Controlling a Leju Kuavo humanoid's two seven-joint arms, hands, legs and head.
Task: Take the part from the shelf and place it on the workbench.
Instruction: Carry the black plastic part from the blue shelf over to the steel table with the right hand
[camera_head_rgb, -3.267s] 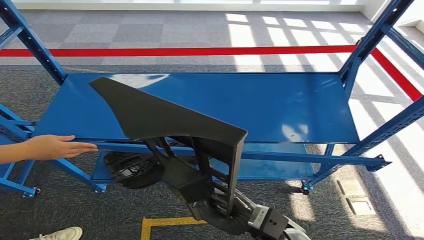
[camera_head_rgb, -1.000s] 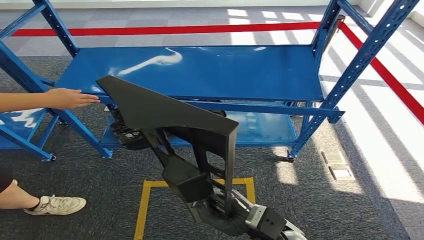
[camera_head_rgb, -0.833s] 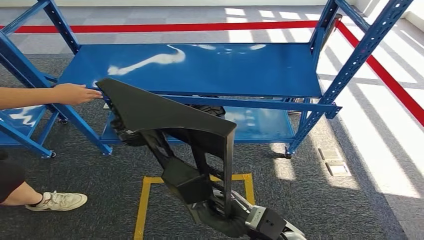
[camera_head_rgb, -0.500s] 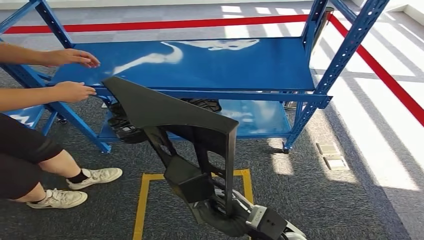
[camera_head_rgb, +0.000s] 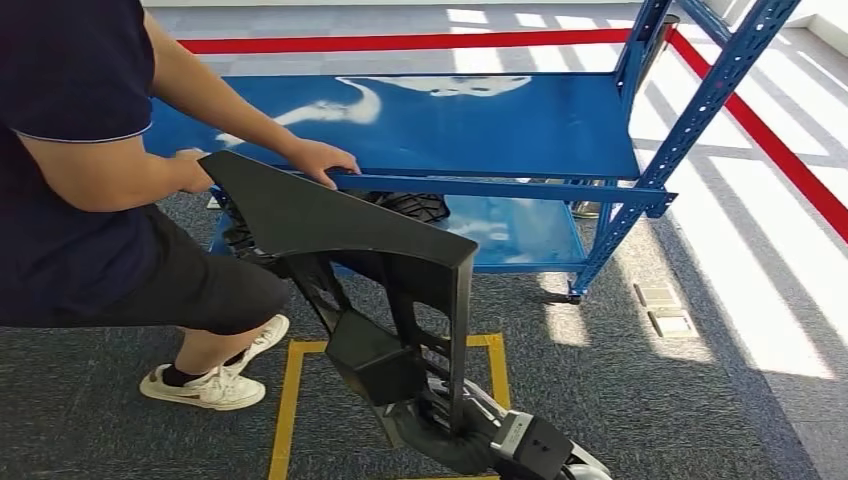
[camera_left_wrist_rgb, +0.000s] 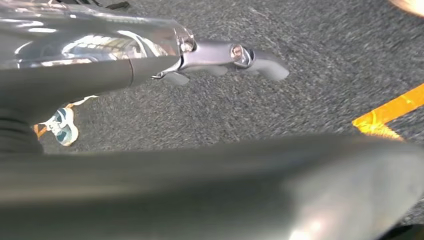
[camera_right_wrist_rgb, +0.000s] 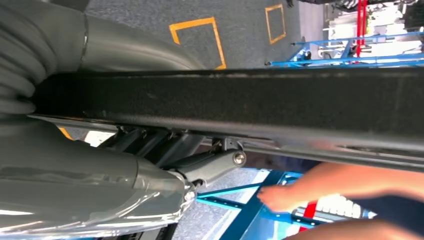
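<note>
Right hand (camera_right_wrist_rgb: 150, 175) apparently clamped, left hand (camera_left_wrist_rgb: 215, 57) fingers (camera_left_wrist_rgb: 260, 62) extended, empty.

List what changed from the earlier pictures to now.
The person stepped in from the left and now stands bent over the shelf, both hands on its front rail; at first only one hand reached in. The camera also shifted, so the shelf sits differently in view. The right robot hand holds the black part raised as before.

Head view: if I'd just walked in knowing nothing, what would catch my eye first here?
First, the big black part held up in the middle by the robot's right hand. Behind it stands a blue shelf, with a person bending in from the left, a hand on its front rail. A yellow floor square lies below the part.
</note>
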